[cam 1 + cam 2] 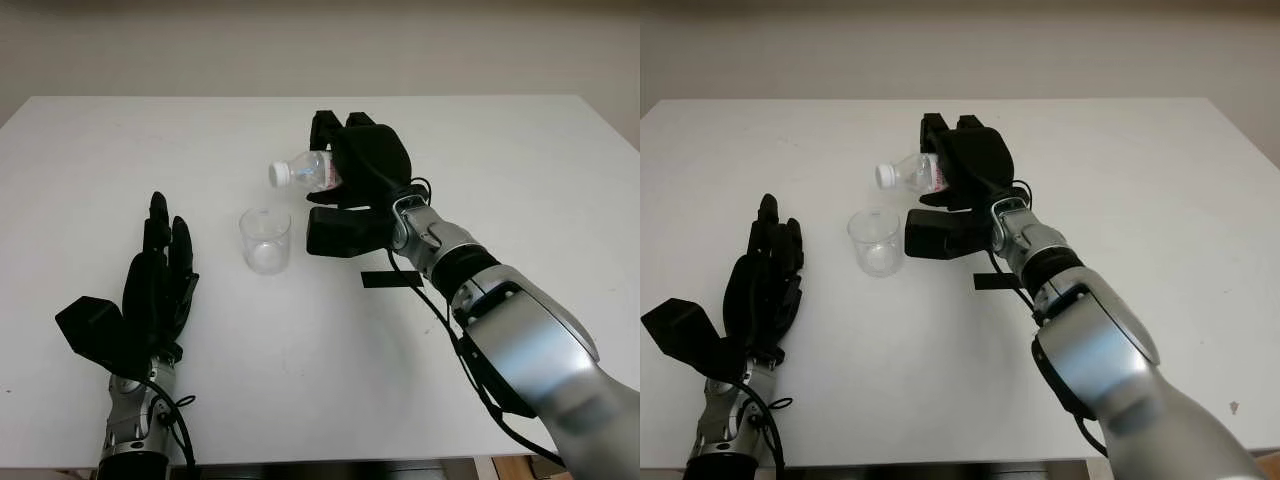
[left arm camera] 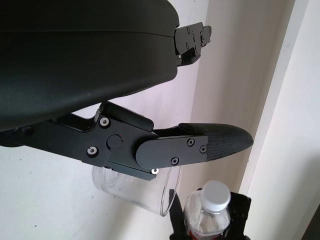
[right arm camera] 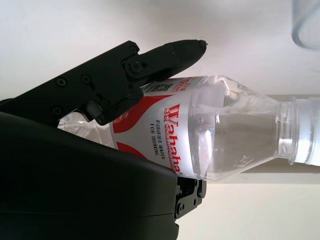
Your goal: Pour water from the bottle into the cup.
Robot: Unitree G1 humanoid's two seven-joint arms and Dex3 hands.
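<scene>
Near the centre of the frame, the right hand (image 1: pixel 355 185) is clenched around the bottle (image 1: pixel 305 172), holding it tipped almost level above the worktop (image 1: pixel 520 180), neck pointing toward the left of the frame. The white cap (image 1: pixel 279 174) appears to be on, so no water can leave as things stand; tilting further would pour nothing unless it comes off. The clear cup (image 1: pixel 265 240) stands upright just below and slightly left of the bottle's mouth, apparently empty. The mouth seems to sit near the cup's far rim rather than over its middle, so a stream could overshoot onto the worktop. The cup is light and unsupported; a nudge from the right hand's lower fingers could tip it. The left hand (image 1: pixel 155 290) sits released at lower left, holding nothing, well apart from the cup.
</scene>
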